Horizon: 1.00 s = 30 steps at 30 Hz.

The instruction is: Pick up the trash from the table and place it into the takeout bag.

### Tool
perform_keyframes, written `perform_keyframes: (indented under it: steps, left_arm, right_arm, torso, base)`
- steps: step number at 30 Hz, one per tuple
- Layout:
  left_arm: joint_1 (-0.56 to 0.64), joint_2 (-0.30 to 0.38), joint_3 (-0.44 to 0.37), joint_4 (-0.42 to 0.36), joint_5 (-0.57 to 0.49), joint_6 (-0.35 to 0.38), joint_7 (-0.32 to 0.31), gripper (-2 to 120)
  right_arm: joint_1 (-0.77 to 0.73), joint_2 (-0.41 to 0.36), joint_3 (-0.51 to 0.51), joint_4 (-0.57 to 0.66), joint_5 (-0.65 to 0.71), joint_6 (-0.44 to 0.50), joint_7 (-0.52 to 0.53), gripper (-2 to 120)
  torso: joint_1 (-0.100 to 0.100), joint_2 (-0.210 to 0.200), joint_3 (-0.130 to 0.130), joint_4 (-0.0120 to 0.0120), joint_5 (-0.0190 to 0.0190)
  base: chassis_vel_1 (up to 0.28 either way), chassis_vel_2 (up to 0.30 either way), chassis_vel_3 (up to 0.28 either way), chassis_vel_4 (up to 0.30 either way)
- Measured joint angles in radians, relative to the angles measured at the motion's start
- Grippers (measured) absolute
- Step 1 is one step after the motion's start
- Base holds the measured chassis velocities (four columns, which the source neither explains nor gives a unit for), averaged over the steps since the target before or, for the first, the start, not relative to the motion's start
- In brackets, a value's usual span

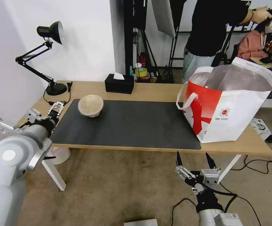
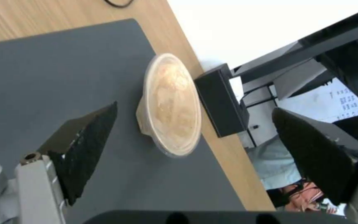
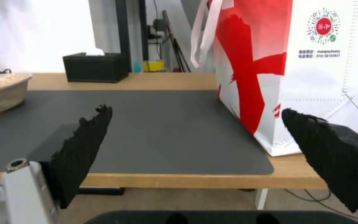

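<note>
- A long light-wood table (image 1: 154, 91) stands against a white wall, with a dark grey mat (image 1: 133, 124) over most of its top, a black desk lamp (image 1: 49, 33) at the robot's far left and a black tissue box (image 1: 119, 83) at the back edge.
- One piece of trash shows on the table: a beige paper bowl (image 1: 91, 105), upright on the left part of the mat near its back edge, with a clear film or lid over its mouth in the left wrist view.
- The takeout bag (image 1: 228, 103) stands at the right end of the table, partly on the mat's right edge. Its mouth gapes upward and the foil lining shows, so things can probably be dropped in from above; one white handle (image 1: 186, 99) hangs down the red side.
- The left claw (image 1: 57, 110) hovers at the mat's left edge, just beside the bowl but not touching it. Its fingers (image 2: 85, 146) are spread wide and hold nothing, and the bowl sits in the gap ahead of them, which reads as an approach lined up for a grasp.
- The right claw (image 1: 194, 161) hangs above and in front of the table's near edge, near the bag end. Its two black tips stand well apart and empty; it looks parked out of the way.
- By my reading the bowl is yet to be bagged, and its thin paper wall may dent under a hard squeeze.
</note>
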Motion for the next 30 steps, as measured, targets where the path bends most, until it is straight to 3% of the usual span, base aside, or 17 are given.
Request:
perform_keyframes:
  steps: [30]
  left_arm:
    - [-0.164,-0.047,0.165,0.184,0.044,0.019,-0.014,100]
  right_arm:
    - [0.0,0.0,0.0,0.0,0.0,0.0,0.0,100]
  torso:
    - [0.0,0.0,0.0,-0.0001,-0.0001]
  base:
    - [0.0,0.0,0.0,0.0]
